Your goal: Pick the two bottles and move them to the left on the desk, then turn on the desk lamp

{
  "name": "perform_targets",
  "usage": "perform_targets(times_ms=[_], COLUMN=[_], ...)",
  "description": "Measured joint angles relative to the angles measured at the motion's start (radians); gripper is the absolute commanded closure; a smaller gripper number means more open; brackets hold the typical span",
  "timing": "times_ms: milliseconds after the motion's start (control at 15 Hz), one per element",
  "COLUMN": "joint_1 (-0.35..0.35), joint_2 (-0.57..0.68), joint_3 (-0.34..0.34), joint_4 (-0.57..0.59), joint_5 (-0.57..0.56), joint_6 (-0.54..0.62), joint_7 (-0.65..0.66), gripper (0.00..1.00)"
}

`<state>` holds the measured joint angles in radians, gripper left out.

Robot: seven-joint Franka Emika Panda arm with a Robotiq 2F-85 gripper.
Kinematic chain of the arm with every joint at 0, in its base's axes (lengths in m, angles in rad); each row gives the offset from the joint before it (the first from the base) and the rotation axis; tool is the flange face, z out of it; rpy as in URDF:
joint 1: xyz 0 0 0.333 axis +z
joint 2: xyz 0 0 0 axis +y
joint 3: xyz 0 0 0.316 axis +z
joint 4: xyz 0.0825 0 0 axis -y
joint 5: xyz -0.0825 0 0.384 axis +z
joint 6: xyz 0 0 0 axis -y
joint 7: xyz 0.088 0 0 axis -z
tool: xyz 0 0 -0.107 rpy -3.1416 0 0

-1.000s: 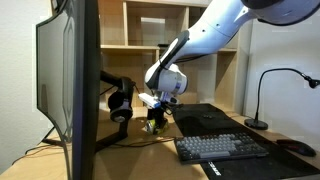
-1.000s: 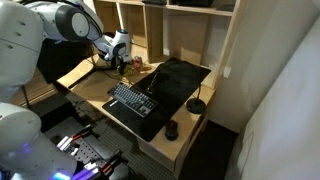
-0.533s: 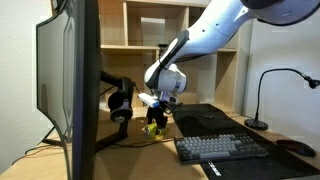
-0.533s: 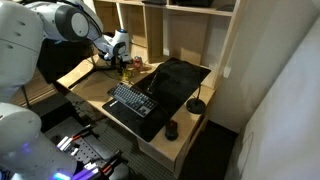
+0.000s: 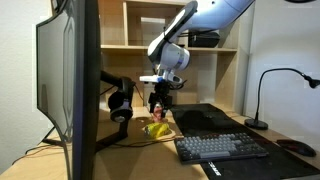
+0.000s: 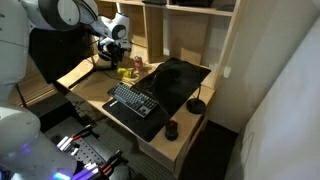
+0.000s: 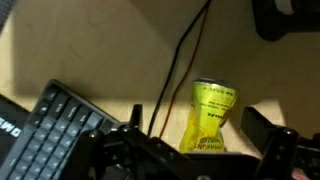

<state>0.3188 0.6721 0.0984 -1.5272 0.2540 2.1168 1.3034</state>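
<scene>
The gripper (image 5: 158, 105) has come up off the worktop since a moment ago. It hangs open and empty, having let go of the small yellow-green drinks can (image 5: 155, 130) it was down on before. In the wrist view its dark fingers (image 7: 272, 142) stand wide apart on either side of that can (image 7: 208, 118), which lies on its side on the bare light wood of the worktop (image 5: 130, 156), clear of the fingers. A thin black cable (image 7: 180, 60) runs over the wood just beside it.

In an exterior view the can (image 6: 126, 72) sits near the back edge, past the end of the large black mat (image 6: 175, 80), with a small pink-red can (image 6: 137, 65) just beside it. The black keyboard (image 5: 222, 148) lies towards the front edge. The slim black desk lamp (image 5: 256, 123) stands well apart, at the opposite end of the worktop.
</scene>
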Motion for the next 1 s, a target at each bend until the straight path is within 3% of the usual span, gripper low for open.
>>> perform_targets(times_ms=[333,467,733,1000], joint_1=[-0.119,-0.168,-0.187,-0.187], joint_2=[-0.154,-0.201,-0.215,-0.124], joint_3=[-0.004,-0.015,-0.02,-0.095], joint_4=[0.01,0.011,0.01,0.014], joint_5=[0.05,0.082,0.09,0.044], joint_6=[-0.415,-0.496,-0.511,-0.323], joint_7=[-0.055,-0.07,-0.055,0.052], gripper=[0.0,0.0,0.0,0.0])
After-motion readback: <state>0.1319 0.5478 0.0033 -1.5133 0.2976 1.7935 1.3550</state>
